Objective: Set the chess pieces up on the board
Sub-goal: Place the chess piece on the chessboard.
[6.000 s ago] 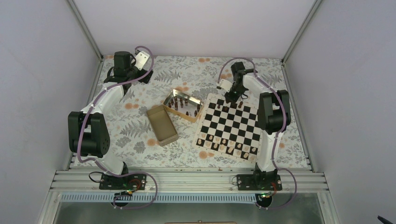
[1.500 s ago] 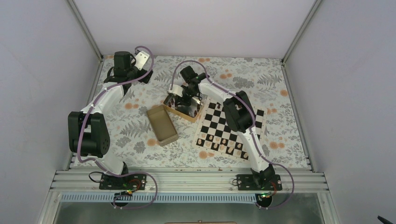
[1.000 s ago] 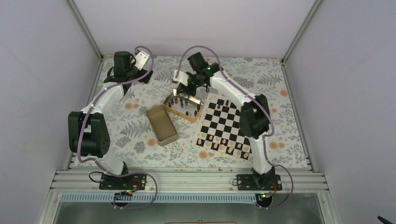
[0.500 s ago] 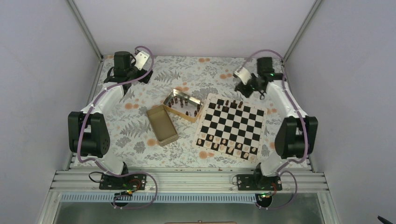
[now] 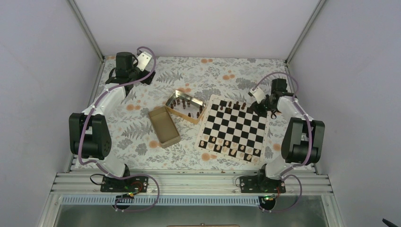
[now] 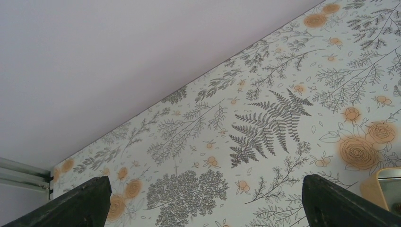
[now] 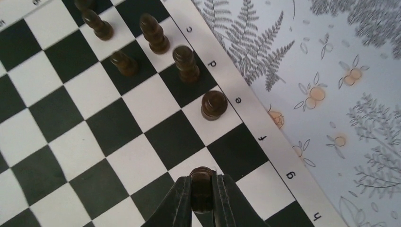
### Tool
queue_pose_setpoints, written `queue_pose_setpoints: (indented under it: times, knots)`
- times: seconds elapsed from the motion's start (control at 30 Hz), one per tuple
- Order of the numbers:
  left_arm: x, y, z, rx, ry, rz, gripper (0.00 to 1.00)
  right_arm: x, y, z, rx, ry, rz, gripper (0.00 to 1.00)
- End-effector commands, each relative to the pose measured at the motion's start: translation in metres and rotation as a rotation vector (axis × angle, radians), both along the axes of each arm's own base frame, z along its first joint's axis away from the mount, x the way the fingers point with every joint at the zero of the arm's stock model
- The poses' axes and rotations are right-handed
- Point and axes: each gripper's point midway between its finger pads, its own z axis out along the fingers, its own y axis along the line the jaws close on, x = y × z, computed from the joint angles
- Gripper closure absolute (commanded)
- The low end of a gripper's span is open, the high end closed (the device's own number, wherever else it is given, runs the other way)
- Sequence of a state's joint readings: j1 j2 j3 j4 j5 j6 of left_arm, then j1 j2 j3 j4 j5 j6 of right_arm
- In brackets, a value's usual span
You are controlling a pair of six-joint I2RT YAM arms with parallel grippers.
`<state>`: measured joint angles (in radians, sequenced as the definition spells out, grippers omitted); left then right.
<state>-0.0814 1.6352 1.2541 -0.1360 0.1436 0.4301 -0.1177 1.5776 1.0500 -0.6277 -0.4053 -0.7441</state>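
Observation:
The board (image 5: 265, 142) lies right of centre, with several dark chess pieces (image 5: 230, 104) along its far edge and pale pieces in its near rows. My right gripper (image 5: 258, 105) hangs over the board's far right corner. In the right wrist view it (image 7: 202, 191) is shut on a dark chess piece (image 7: 202, 179), above the squares near the border letters f and g. Other dark pieces (image 7: 213, 104) stand in a row ahead of it. My left gripper (image 6: 208, 201) is open over bare tablecloth at the back left (image 5: 128, 71), holding nothing.
An open golden tin (image 5: 185, 106) holding more dark pieces sits left of the board. A second, empty tin (image 5: 164, 126) lies beside it. White walls and aluminium posts enclose the table; the floral cloth (image 7: 321, 71) lies just past the board's edge.
My right arm rose from the tin with a dark piece, swung to the back right, and has now come down over the board's far right corner. The left arm has not moved.

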Motion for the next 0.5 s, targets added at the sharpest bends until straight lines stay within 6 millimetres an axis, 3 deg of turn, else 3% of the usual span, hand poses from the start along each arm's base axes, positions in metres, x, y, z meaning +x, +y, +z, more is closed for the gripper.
queue_pose_setpoints:
  times: [0.0,0.47]
  knots:
    - [-0.001,-0.003,0.022,-0.019,-0.051,-0.01,0.0,0.011,-0.011,-0.012,-0.001,-0.029,-0.003,0.89]
    - [0.0,-0.002,0.022,-0.013,-0.049,-0.003,0.0,0.027,-0.025,-0.039,0.03,-0.003,-0.037,0.88]
